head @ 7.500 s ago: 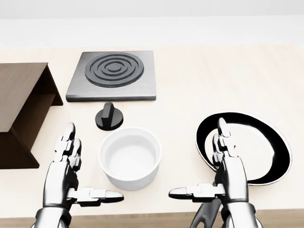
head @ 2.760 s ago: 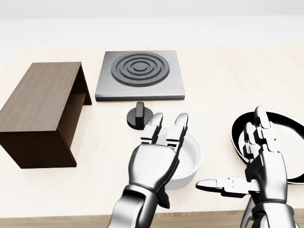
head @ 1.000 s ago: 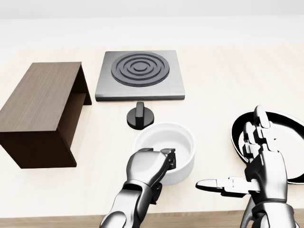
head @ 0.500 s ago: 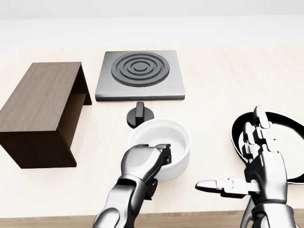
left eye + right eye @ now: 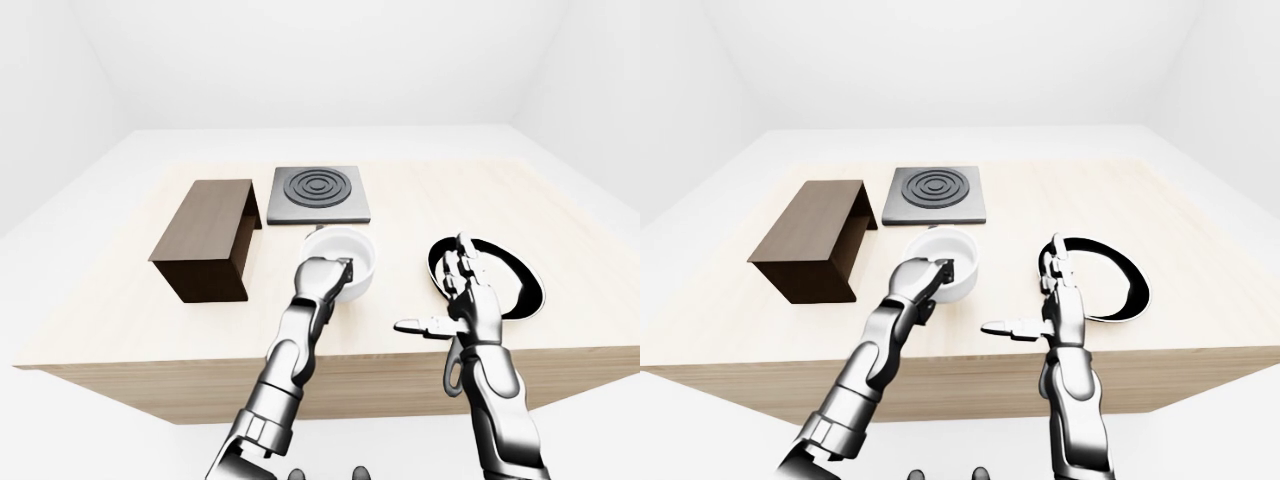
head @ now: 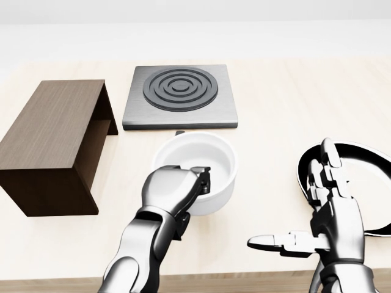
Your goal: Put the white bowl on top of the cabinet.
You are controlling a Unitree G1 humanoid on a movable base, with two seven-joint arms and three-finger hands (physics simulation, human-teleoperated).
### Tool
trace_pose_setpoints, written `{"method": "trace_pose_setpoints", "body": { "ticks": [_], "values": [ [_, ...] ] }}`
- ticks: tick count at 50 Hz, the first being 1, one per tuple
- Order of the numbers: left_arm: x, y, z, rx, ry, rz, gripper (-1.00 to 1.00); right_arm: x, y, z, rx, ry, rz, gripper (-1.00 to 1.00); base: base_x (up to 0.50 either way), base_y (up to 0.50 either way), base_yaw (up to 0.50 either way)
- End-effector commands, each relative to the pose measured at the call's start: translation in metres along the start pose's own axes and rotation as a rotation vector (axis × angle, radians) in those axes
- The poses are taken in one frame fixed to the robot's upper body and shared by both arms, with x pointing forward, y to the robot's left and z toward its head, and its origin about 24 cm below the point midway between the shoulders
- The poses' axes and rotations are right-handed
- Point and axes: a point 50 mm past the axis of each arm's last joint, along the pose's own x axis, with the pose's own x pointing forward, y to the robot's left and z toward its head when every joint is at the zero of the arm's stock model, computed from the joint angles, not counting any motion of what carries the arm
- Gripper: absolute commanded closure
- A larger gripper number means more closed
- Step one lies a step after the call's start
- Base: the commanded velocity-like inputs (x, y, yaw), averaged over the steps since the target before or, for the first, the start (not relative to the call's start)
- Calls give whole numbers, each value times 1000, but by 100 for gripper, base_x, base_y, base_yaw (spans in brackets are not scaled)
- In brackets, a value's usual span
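White bowl (image 6: 198,163) pinched at near rim by left hand (image 6: 173,192); right hand (image 6: 330,215) spread, empty. Best kept level, carried left onto cabinet (image 6: 52,128).

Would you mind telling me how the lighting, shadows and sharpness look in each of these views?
Head view: even, flat light, everything sharp, only a faint shadow under the white bowl held by the left robot hand. Left-eye view: bright washed-out walls, no blur, dark cabinet side in shade. Right-eye view: the same, with a white highlight on the black pan.

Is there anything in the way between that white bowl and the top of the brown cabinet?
Nothing visible. The left hand grips the white bowl; only bare table separates it from the cabinet, whose top is empty.
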Motion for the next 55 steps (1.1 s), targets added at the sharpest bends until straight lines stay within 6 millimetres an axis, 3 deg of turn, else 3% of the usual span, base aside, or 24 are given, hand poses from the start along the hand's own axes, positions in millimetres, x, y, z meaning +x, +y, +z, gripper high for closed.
{"method": "trace_pose_setpoints", "body": {
  "ticks": [1, 21, 55],
  "values": [
    [-3, 33, 2, 88, 2, 84, 100, -1, 3, -2, -5, 5, 9, -100, 0, 0, 0],
    [-12, 80, -8, 190, 71, 114, 100, -4, 8, -6, -15, 8, 25, -100, 0, 0, 0],
    [-37, 143, -33, 268, 208, 190, 100, -8, 10, -5, -18, 9, 36, -100, 0, 0, 0]
  ]
}}
